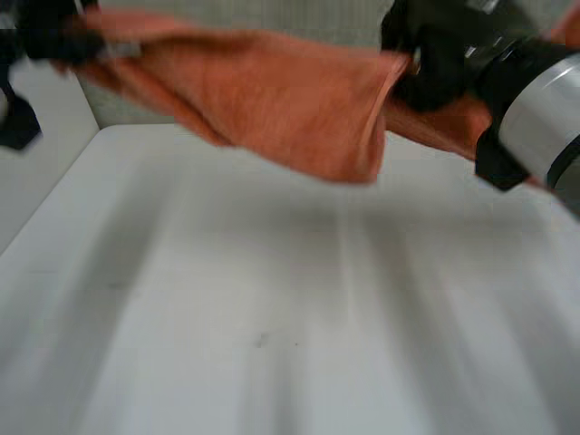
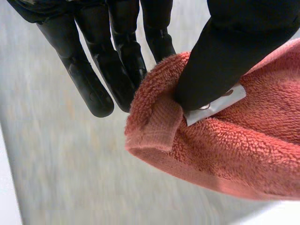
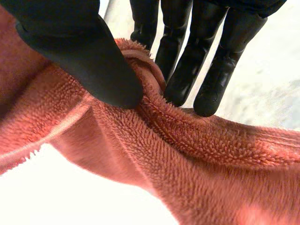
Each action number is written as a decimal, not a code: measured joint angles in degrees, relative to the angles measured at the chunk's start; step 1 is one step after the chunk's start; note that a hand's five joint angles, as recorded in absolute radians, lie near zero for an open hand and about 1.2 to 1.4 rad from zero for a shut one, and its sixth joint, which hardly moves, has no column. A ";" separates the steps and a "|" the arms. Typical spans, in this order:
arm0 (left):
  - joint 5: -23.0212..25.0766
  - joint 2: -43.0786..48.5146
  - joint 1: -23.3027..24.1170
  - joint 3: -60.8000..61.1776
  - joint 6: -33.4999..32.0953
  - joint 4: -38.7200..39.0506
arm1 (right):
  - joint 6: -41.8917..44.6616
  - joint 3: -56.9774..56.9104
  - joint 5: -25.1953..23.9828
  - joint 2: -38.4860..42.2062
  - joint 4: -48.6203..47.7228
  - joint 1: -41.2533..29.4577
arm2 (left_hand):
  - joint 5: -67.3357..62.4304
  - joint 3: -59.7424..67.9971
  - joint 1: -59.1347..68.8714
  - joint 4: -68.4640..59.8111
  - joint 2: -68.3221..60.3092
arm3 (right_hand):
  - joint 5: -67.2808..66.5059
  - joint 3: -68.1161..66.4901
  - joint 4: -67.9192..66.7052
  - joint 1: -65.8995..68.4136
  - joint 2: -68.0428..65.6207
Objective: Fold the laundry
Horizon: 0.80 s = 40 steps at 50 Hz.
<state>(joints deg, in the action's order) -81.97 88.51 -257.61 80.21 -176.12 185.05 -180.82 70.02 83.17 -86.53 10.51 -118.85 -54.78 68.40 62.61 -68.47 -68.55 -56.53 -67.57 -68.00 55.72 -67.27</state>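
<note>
— White table (image 1: 272, 317), bare and smooth, takes up most of the head view. Above its far part an orange-pink terry towel (image 1: 290, 100) hangs in the air.

— Held up by what?

— By both hands, the left at one end, the right partway along. The towel is stretched across between them and sags in loose folds. Its lowest fold is right of the middle and hangs clear of the tabletop. The right arm (image 1: 539, 122), a grey cylinder with black parts round it, comes in at the right, and the towel's end passes behind it.

— And the hands themselves?

— The right hand (image 3: 79, 56) pinches a rolled hem along the towel's edge. Its thumb presses on one side and its straight fingers (image 3: 187, 75) rest against the other, with the pile bunched up between them. The left hand (image 2: 117, 61) has one end at a corner. Its thumb bears down on the cloth there, and its fingertips touch the far side of the folded-over hem.

— Any tag or writing?

— A small white label (image 2: 218, 105) is sewn in at that corner and sticks out from under the left thumb. It carries a dark mark, but too little of it shows to read.
</note>
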 measured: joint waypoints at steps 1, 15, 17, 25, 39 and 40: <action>0.03 0.34 -0.26 1.01 0.21 0.02 | 0.61 0.02 -0.19 0.46 0.62 -0.25 | 0.00 0.00 0.00 0.00 0.00 | 0.00 0.00 -0.01 0.00 0.00; 0.00 14.64 -1.75 21.64 0.41 1.74 | 8.33 6.21 -0.12 21.50 6.23 -7.83 | 0.00 0.00 0.00 0.00 0.00 | 0.00 -0.21 0.00 0.00 0.01; -0.06 16.61 -2.33 23.22 0.22 2.03 | 8.30 7.08 0.22 24.47 6.28 -8.52 | 0.04 -0.93 -0.07 1.04 0.97 | 1.03 0.92 1.12 -1.35 1.04; 0.14 15.61 -5.40 23.25 -0.25 1.85 | 8.06 7.07 1.91 24.93 6.36 -9.78 | 34.61 -37.81 -34.13 38.19 38.25 | 39.82 41.29 41.47 -32.72 41.26; 1.09 1.87 5.06 22.90 -7.64 1.56 | 8.92 8.84 2.68 10.20 5.99 -3.80 | 49.51 -52.68 -46.31 52.91 52.78 | 50.01 51.01 50.93 -40.09 49.39; 1.21 1.38 6.72 23.12 -8.74 1.58 | 9.16 9.47 2.56 9.36 5.84 -2.54 | 49.51 -52.68 -46.31 52.91 52.78 | 50.01 51.01 50.93 -40.09 49.39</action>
<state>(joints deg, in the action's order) -80.76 89.88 -250.89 103.32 -184.86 186.63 -171.66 79.50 85.73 -77.18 16.34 -121.39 -5.27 15.72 16.30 -15.56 -15.77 -6.52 -16.56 -17.07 15.63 -17.87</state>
